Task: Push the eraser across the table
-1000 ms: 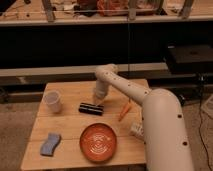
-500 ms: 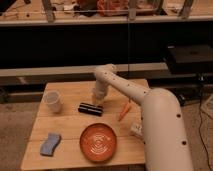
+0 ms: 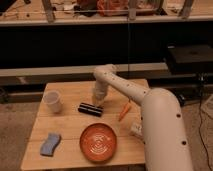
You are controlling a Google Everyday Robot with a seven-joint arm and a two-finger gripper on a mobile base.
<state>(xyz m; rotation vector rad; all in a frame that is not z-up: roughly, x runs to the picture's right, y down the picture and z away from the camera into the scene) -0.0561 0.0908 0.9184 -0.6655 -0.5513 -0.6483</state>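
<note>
Eraser point(image 3: 90, 109) on table point(image 3: 70, 127) — gripper point(image 3: 98, 101) just above-right (touching? unclear).

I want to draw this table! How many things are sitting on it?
6: white cup at left, black bar-shaped eraser mid-table beside the gripper, orange stick right, orange round plate front, light-blue wavy sponge front-left, one small pale object partly behind the arm.
</note>
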